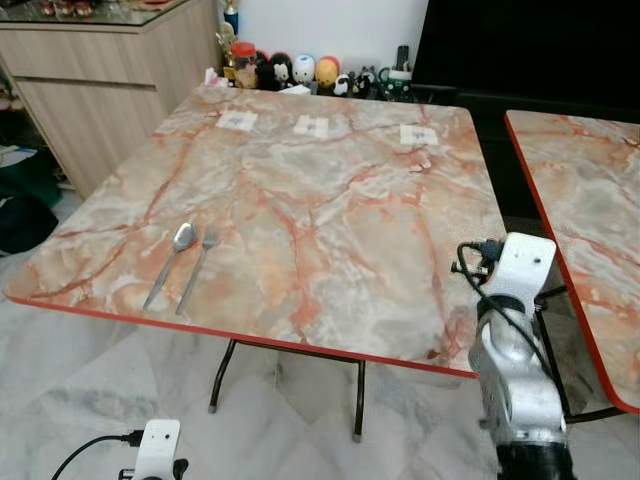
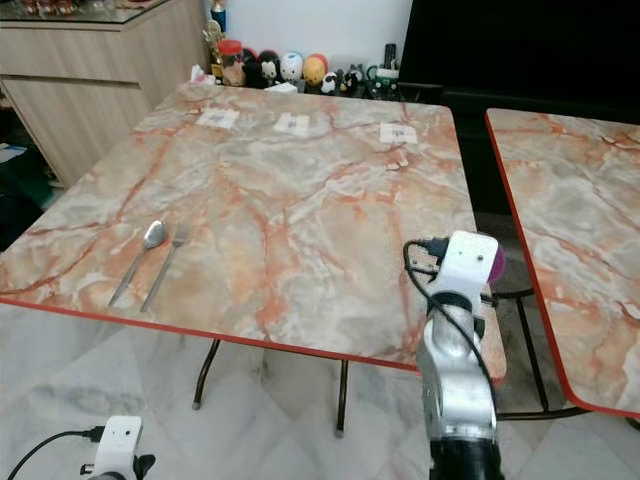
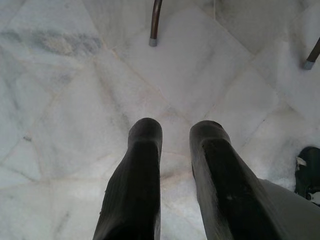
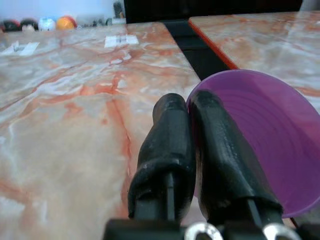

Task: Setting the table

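Observation:
A spoon (image 1: 172, 262) and a fork (image 1: 198, 268) lie side by side near the front left edge of the marble table (image 1: 330, 200). My right gripper (image 4: 187, 102) is shut on the rim of a purple plate (image 4: 260, 145), held at the table's front right corner, a little above the tabletop. A sliver of that plate (image 2: 494, 262) peeks out past my right wrist (image 1: 520, 265). My left gripper (image 3: 175, 131) hangs low over the white floor, open, nothing between its fingers.
A second marble table (image 1: 590, 200) stands close on the right, with a narrow gap between. Three paper tags (image 1: 312, 125) lie along the far side. Small figurines (image 1: 300, 70) line the wall, and a wooden cabinet (image 1: 100, 80) is far left. Metal table legs (image 3: 155, 22) stand on the floor.

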`<state>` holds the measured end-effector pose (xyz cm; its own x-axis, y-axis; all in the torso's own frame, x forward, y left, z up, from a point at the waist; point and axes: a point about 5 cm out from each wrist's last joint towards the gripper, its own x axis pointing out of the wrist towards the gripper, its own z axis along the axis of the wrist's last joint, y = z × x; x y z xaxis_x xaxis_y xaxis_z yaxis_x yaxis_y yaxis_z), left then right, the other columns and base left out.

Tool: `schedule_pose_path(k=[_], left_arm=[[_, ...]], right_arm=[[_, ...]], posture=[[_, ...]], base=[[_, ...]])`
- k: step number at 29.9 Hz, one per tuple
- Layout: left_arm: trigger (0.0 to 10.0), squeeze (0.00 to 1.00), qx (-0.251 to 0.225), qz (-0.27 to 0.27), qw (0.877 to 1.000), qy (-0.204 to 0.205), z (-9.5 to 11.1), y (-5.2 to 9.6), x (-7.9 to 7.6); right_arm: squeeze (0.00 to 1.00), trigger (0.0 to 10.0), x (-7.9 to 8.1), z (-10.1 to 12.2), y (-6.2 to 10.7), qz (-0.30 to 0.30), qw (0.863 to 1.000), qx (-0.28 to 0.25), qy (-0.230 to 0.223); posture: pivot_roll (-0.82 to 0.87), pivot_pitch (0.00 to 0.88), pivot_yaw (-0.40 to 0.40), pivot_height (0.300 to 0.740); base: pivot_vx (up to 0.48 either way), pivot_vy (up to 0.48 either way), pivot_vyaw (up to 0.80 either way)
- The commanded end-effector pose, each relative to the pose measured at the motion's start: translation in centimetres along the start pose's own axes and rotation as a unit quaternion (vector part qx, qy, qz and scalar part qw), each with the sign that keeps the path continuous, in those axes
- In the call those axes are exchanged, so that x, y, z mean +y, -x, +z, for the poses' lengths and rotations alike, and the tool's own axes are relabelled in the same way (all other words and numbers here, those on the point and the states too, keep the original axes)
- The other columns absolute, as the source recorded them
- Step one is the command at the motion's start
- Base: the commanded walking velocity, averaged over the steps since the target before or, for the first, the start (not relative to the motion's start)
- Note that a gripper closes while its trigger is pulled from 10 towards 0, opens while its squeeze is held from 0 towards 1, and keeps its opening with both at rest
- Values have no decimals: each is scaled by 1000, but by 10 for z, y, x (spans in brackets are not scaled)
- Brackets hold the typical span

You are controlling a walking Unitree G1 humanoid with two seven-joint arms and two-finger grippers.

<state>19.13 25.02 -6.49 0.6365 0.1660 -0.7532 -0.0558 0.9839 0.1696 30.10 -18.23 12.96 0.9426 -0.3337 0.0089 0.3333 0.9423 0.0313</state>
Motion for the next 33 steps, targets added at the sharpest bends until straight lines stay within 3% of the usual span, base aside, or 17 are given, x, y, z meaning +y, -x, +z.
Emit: schedule_pose_path(k=[1, 9, 10, 14, 19, 30, 33], left_arm=[[10000, 0, 4, 2, 1000, 2, -2, 0, 0], [10000, 0, 5, 1, 1000, 0, -4, 1, -2], [10000, 0, 5, 1, 1000, -2, -4, 1, -2], [10000, 0, 6, 1, 1000, -4, -4, 1, -2], [10000, 0, 4, 1, 1000, -9, -4, 1, -1], [10000, 0, 7, -1, 1000, -16, -6, 1, -2], [10000, 0, 8, -1, 1000, -16, -6, 1, -2]], right_arm=[[0, 0, -5, 11, 1, -11, 999, -42, 4], [0, 78, -17, 8, 10, -9, 996, -87, -8], [0, 10000, -17, 11, 9, 11, 995, -100, 5], [0, 10000, -17, 16, 7, 33, 991, -124, 26], [0, 10000, -9, 18, 7, 69, 987, -142, -1], [0, 10000, -13, 12, 6, 48, 990, -132, -10], [0, 10000, -14, 13, 5, 43, 990, -137, -8]], posture=[[54, 15, -40, 740], [59, 7, -47, 740], [55, 5, -45, 740], [53, 3, -44, 740], [56, 0, -43, 740], [53, 0, -39, 740], [56, 0, -39, 740]], base=[[0, 0, 0], [0, 0, 0], [0, 0, 0], [0, 0, 0], [0, -48, 0], [0, -393, 0], [0, -400, -781]])
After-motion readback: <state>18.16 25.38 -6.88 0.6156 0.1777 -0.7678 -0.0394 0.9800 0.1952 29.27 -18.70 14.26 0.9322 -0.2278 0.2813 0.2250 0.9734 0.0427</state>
